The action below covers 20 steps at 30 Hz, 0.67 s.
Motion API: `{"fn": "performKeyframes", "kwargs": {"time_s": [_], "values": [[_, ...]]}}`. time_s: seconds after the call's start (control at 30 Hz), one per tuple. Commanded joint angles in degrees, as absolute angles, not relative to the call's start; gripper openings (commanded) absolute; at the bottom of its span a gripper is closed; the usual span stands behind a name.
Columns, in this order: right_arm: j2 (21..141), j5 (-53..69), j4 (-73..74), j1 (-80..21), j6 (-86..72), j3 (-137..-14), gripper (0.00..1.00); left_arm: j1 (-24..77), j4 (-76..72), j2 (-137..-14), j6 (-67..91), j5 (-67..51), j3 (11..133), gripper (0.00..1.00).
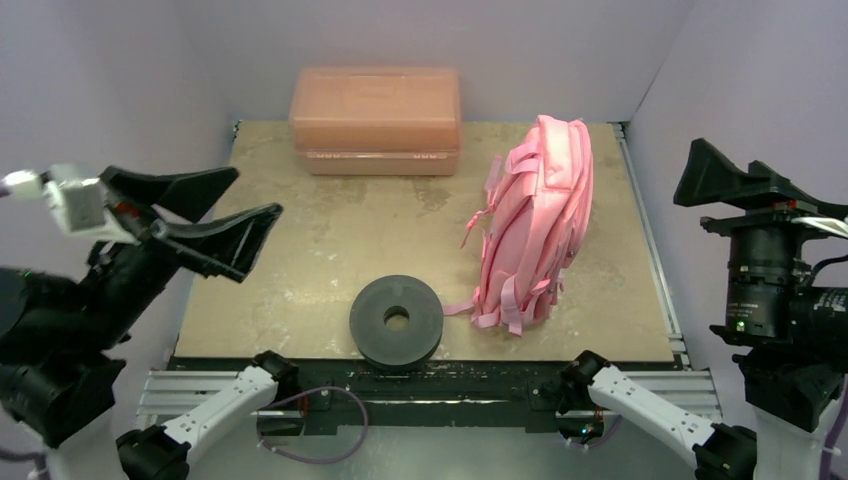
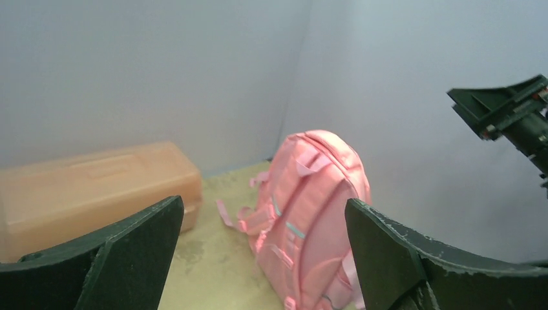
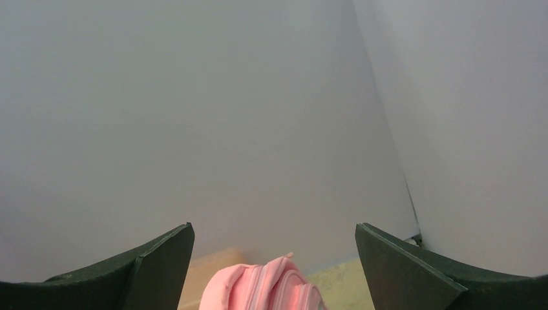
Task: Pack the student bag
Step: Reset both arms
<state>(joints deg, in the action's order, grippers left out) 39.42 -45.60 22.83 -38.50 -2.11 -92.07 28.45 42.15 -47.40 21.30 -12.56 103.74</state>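
The student bag (image 1: 535, 225) is a bright-pink fabric backpack lying on its side at the right of the table, with its straps trailing toward the front edge. My left gripper (image 1: 255, 193) hovers above the table's left edge, open and empty, pointing toward the bag. In the left wrist view the bag (image 2: 316, 213) shows between the wide-apart fingers (image 2: 129, 252), some way off. My right gripper (image 1: 690, 182) is raised off the table's right side, open and empty. The right wrist view shows only the bag's top (image 3: 265, 287) low between the jaws of the right gripper (image 3: 274, 236).
A rigid salmon-pink plastic box (image 1: 375, 120) with its lid shut stands at the back, against the wall. A black ring-shaped roll (image 1: 396, 320) lies at the front centre, just left of the bag's straps. Grey walls enclose the table on three sides.
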Motion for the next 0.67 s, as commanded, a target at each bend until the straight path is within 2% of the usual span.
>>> {"fn": "performKeyframes", "kwargs": {"time_s": [0.0,0.2,0.63], "values": [[39.0,-49.0,16.6,-38.3,2.7,-92.3,0.99,28.1,44.5,-43.2,13.1,2.0,104.0,0.96],[38.4,-49.7,14.9,-38.4,3.3,-91.4,0.99,28.1,44.2,-39.0,11.0,8.2,103.4,0.96],[37.7,-48.7,13.9,-38.4,4.3,-89.4,0.99,28.1,44.9,-38.1,10.4,9.8,103.0,0.96]]}}
